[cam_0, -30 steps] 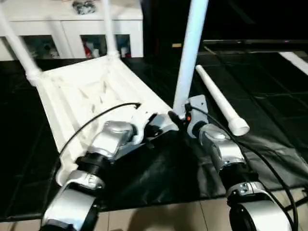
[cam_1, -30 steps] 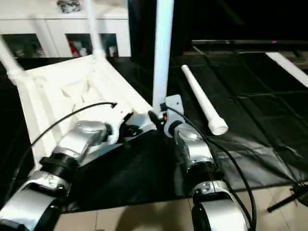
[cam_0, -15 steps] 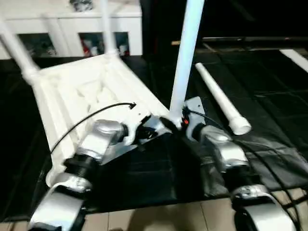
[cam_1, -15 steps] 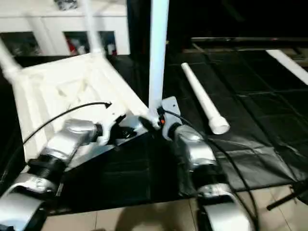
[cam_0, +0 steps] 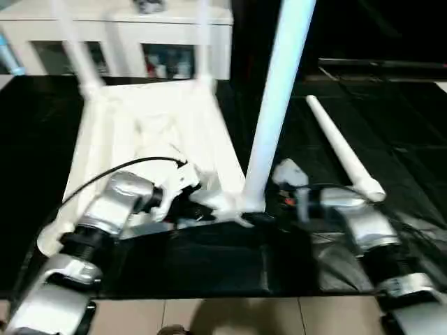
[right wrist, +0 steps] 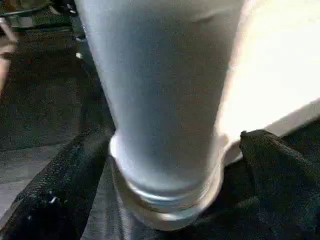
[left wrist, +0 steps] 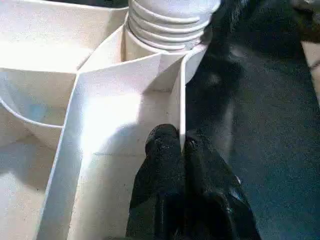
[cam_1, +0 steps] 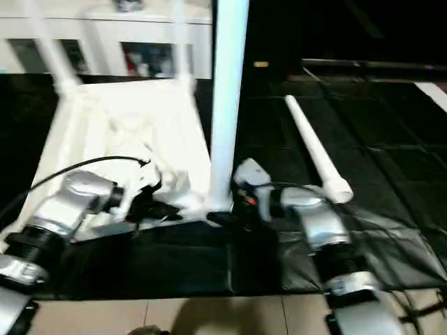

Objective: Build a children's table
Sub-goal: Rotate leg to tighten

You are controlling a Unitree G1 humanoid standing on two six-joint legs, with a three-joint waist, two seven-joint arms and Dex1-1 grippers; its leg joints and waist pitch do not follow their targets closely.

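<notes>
Upside down on the black-covered work table (cam_0: 209, 258) lies the white plastic rectangular table top (cam_0: 147, 132) with its ribbed underside facing up; two white tapered legs (cam_0: 77, 59) stand in the far corner sockets, a third white tapered leg (cam_0: 276, 105) stands upright in the near corner socket (left wrist: 172, 30). Fourth loose white tapered leg (cam_0: 342, 150) lies on the work table, just beyond the right arm. Left gripper (left wrist: 181, 150) pinched narrow on the thin rim wall of the top beside that socket. Right gripper (right wrist: 165, 150) spread wide, black fingers (right wrist: 60, 175) either side of the third leg's base, apparently not clamping. Risk, as judged: the leg's ringed end may be only partly seated; a sideways knock from an arm could tip it or shift the top. White glass-door cabinet (cam_0: 140, 42) stands behind.
</notes>
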